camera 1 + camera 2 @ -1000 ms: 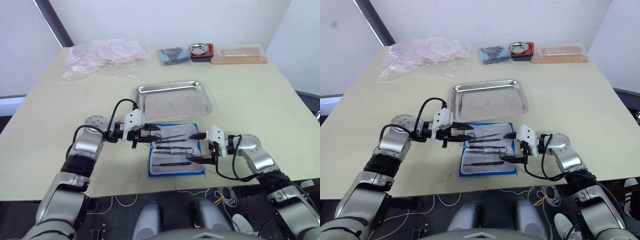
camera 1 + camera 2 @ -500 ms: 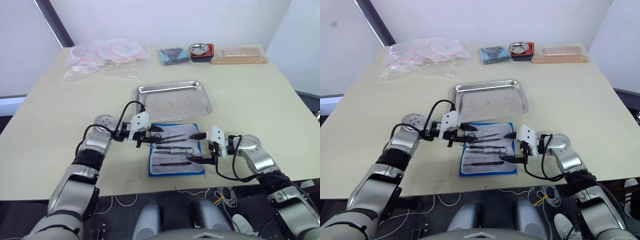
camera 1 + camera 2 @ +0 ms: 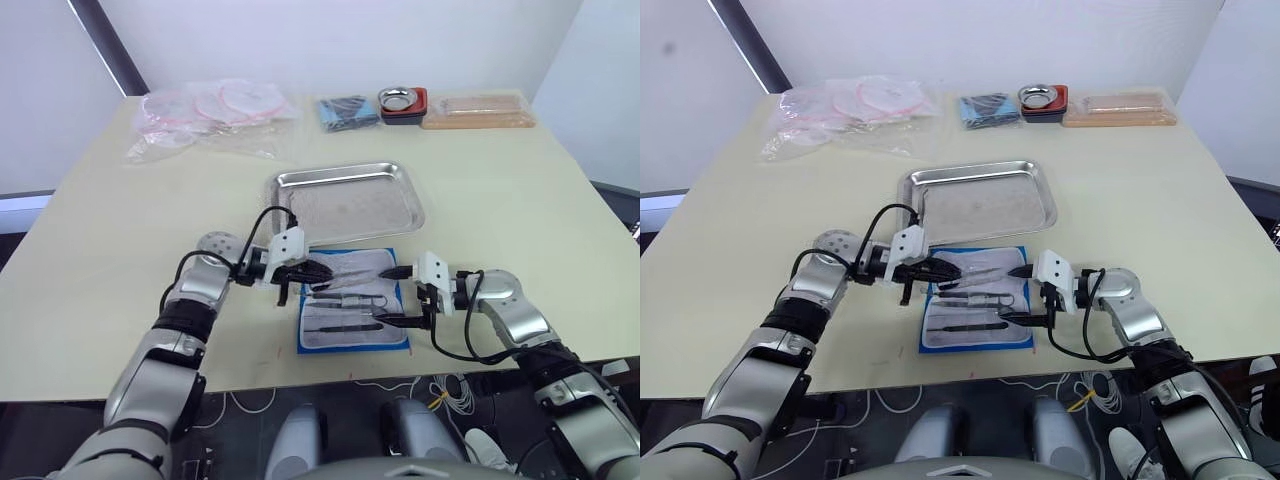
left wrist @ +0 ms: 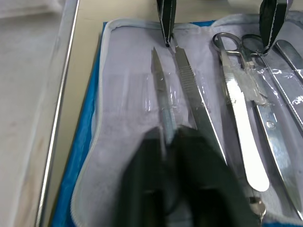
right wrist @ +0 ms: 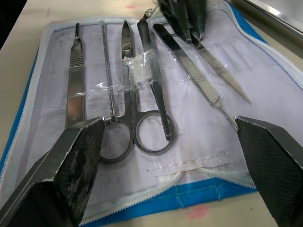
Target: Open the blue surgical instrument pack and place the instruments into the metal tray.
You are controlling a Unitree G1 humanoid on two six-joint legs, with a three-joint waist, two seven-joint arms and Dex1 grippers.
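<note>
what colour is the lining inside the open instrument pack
Grey-white, edged by a bright blue border. The open rectangular fabric instrument pack shows this best in the right wrist view.

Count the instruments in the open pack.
6, side by side in the pack: flat handle, thin probe, scissors, tweezers, ridged slim-tipped tool, pointed tool held by the left gripper. More may be hidden.

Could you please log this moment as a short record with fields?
pack: blue surgical instrument pack lies open, lining up, just in front of the metal tray
instruments: scissors and the other tools are in the slots
left gripper: closed on a slim instrument
right gripper: open, at the pack's right edge
tray contents: one thin instrument at the left side
</note>
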